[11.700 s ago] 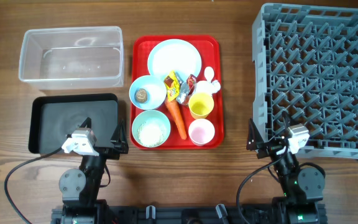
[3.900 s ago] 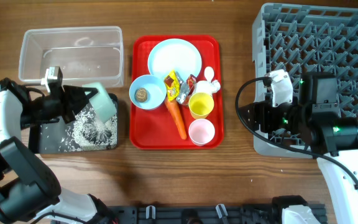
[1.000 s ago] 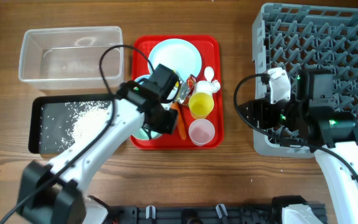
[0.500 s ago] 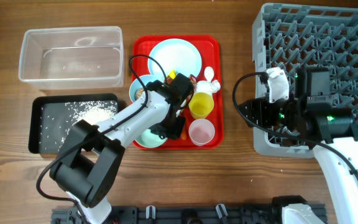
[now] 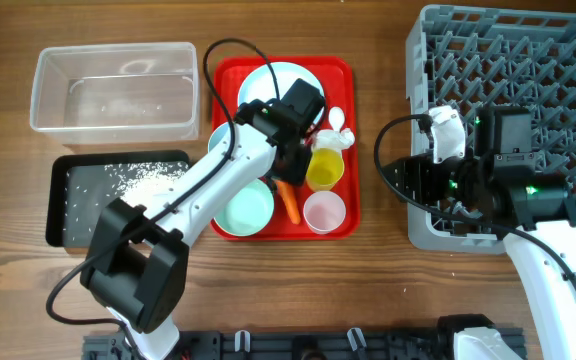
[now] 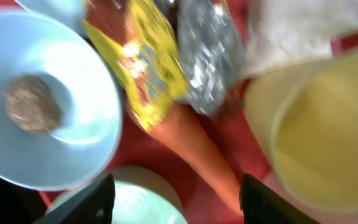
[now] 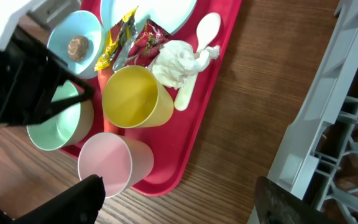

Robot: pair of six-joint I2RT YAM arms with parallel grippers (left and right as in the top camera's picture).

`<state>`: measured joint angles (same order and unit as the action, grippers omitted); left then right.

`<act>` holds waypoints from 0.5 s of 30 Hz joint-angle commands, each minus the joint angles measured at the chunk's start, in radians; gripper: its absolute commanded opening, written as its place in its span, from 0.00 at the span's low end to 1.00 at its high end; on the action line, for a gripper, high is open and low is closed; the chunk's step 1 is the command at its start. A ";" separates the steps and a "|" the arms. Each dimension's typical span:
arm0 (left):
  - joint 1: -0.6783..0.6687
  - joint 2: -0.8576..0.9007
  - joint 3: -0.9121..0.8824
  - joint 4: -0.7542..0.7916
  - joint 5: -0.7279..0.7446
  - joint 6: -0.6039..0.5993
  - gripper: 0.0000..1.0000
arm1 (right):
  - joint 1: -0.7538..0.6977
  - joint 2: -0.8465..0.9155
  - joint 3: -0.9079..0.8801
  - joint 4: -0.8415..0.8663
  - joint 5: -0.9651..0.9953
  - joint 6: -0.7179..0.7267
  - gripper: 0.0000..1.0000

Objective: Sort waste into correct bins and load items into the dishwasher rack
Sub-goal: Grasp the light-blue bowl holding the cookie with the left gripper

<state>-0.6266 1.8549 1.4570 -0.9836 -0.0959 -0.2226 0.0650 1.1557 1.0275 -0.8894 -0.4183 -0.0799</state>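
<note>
Status of left gripper (image 6: 176, 190): fingers partly open, pinching nothing, poised low above the red tray (image 5: 352, 190) and directly over the carrot (image 6: 197, 149). The carrot lies flat on the tray floor. Its thick end is tucked under the yellow wrapper (image 6: 148, 62) and the red-silver wrapper (image 6: 207, 56). Its tip points toward the tray's near edge, between the near bowl (image 5: 243, 210) and the pink cup (image 5: 324, 211).

Right gripper (image 7: 179, 196): fingers likewise apart, holding nothing. It hovers over the bare table (image 5: 378, 270) between the red tray and the dishwasher rack (image 5: 528, 90).

Waste:
- Rice (image 5: 143, 178) lies heaped and scattered in the black tray (image 5: 68, 228), which sits just in front of the clear tub (image 5: 36, 100), left of the red tray.
- The brown lump (image 6: 33, 104) sits in the left bowl (image 6: 73, 143), on the red tray's left side.
- Crumpled paper (image 7: 179, 59) rests against the rim of the yellow cup (image 7: 132, 99) and overlaps the handle of the white spoon (image 7: 207, 28).

Items:
- The plate (image 5: 263, 95) lies at the tray's far end, partly covered by the left arm.
- The 2 bowls, 2 cups and 1 spoon are all on the red tray.
- Both cups stand upright, mouths up, the yellow one just behind the pink one.
- The spoon lies along the tray's right edge.
</note>
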 commanded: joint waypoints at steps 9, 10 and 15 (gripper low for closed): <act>0.122 0.097 0.000 0.056 -0.069 0.005 0.53 | 0.006 0.008 0.005 0.007 0.003 0.005 0.80; 0.122 0.110 0.000 0.053 -0.069 0.006 0.53 | 0.006 0.008 0.005 0.007 0.004 0.005 0.80; 0.122 0.149 0.000 0.049 -0.069 0.005 0.46 | 0.006 0.008 0.005 0.007 0.003 0.004 0.80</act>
<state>-0.5064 1.9766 1.4570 -0.9318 -0.1600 -0.2222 0.0650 1.1557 1.0275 -0.8886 -0.4183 -0.0799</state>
